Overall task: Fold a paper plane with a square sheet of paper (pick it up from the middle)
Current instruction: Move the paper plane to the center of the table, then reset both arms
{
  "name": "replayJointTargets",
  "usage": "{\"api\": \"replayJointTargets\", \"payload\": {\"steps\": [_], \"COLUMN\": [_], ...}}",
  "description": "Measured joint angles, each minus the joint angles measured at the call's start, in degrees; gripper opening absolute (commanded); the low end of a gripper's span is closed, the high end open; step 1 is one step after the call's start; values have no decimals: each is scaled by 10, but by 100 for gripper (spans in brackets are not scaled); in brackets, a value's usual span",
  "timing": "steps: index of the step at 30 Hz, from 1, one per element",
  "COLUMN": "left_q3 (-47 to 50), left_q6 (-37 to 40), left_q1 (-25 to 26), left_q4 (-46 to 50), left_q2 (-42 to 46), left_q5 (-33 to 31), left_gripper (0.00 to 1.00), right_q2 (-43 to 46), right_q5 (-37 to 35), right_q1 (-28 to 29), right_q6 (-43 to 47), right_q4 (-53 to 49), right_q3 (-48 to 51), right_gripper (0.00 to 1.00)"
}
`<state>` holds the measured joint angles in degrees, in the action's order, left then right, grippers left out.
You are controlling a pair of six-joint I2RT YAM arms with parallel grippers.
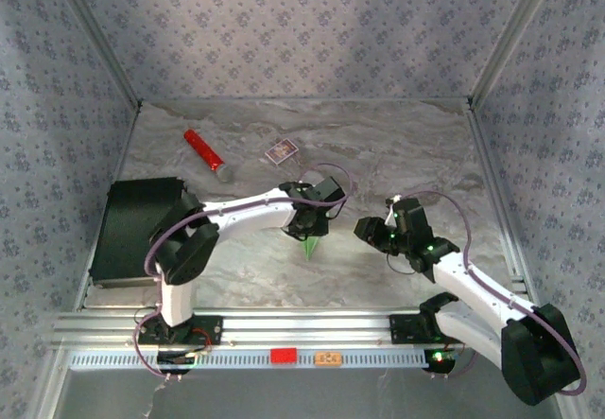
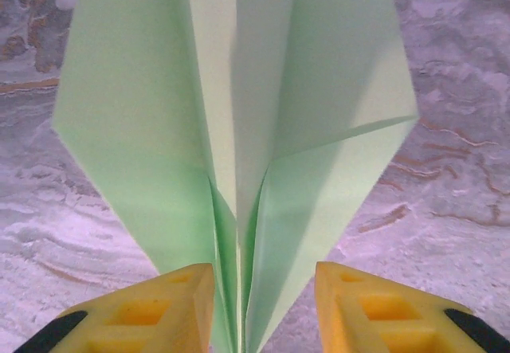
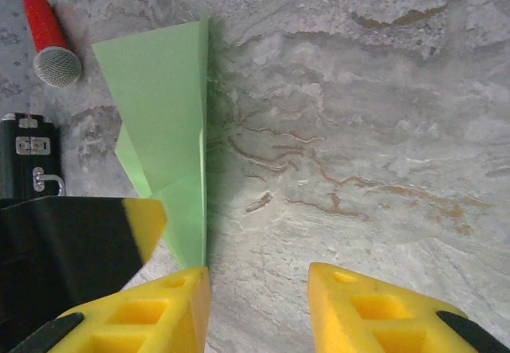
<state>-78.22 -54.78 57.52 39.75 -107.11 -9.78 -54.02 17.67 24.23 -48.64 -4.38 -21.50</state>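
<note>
The top camera sits high behind the near edge of the table (image 1: 397, 154) and looks down and forward over all of it, far enough off to take in the patterned walls (image 1: 284, 31). The left wrist camera looks along the left pincer (image 2: 263, 277), very close to the green paper (image 2: 159, 130), with table behind it. The right wrist camera looks down past the right pincer (image 3: 259, 277) at the table from a little farther off, meeting the paper edge-on from the side. All three views share the paper. The top and right wrist views also share the red cylinder (image 1: 203, 150) and the black case (image 1: 137, 230).
</note>
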Motion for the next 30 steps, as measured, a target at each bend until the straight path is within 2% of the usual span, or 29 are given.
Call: {"api": "replayJointTargets", "payload": {"steps": [2,4,7,9,12,14,19,22,25,30], "left_q3": [14,35,68,93,148,193,315,364,409,489], "left_q6": [0,3,24,50,109,158,276,338,384,454], "left_q1": [2,3,3,0,-29,-72,-230,-328,-409,-466], "left_q4": [-2,-9,-20,-33,-73,-104,-205,-256,-317,-433], "left_q2": [25,61,132,183,267,321,419,439,441,431], "left_q5": [-4,-19,-67,-107,-159,-195,-280,-290,-284,-263], "left_gripper": [38,43,50,56,72,99,100,100,100,100], "right_q2": [0,0,0,0,-2,-9,-66,-138,-199,-269], "right_q5": [-4,-12,-45,-82,-167,-229,-367,-408,-416,-389], "right_q1": [-7,-17,-35,-46,-57,-60,-64,-72,-91,-141], "right_q6": [9,25,60,87,126,160,316,392,434,468], "right_q4": [-18,-43,-87,-111,-130,-131,-32,30,90,199], "right_q3": [-10,-32,-79,-116,-165,-186,-168,-145,-129,-105], "right_gripper": [44,51,65,69,71,72,74,74,74,74]}}
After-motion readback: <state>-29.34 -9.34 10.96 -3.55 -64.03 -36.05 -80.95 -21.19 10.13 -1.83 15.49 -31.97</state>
